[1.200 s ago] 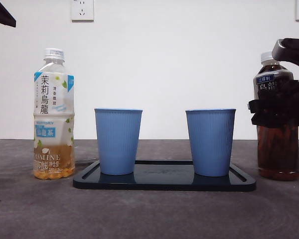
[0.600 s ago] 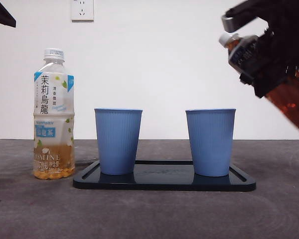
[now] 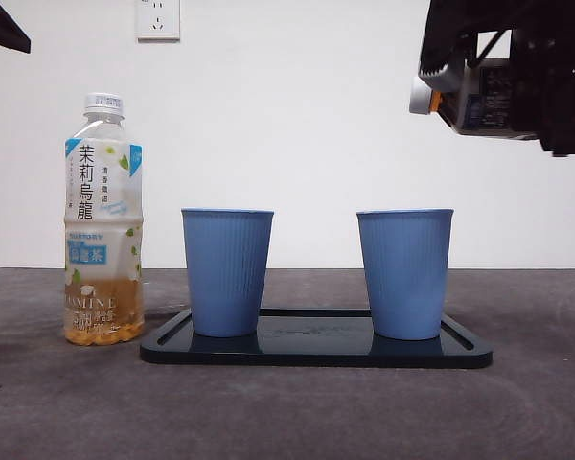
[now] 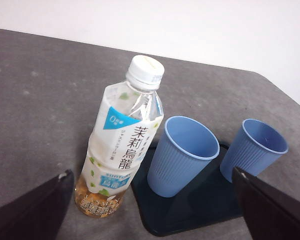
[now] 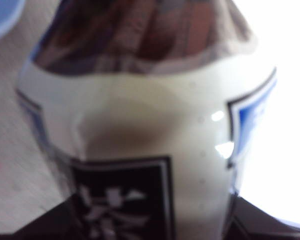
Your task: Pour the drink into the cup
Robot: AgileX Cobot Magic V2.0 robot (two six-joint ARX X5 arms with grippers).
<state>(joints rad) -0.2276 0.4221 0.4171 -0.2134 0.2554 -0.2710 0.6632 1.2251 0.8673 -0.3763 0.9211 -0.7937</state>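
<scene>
I have the pour nearly set up, I judge: the tea bottle (image 3: 479, 101) is lifted clear of the table and lying almost level, its white cap still on and pointing toward the table's left edge, high over the right-hand side. Going from the near edge back, the dark tray (image 3: 316, 352) sits about mid-table with two blue cups on it; the right cup (image 3: 404, 273) stands just below and a little left of the bottle's cap end, the left cup (image 3: 227, 271) farther off. The jasmine tea bottle (image 3: 103, 220) stands upright just off the tray's left end, untouched. My right gripper (image 3: 517, 67) is pinching the tea bottle around its label, jaws pressed on either side as the right wrist view shows the label (image 5: 150, 165) filling the frame between them. My left gripper (image 4: 150, 220) waits above the left side, jaws spread wide and holding nothing. Next, I think I need the mouth brought over the right cup and tipped downward, though the cap looks closed.
</scene>
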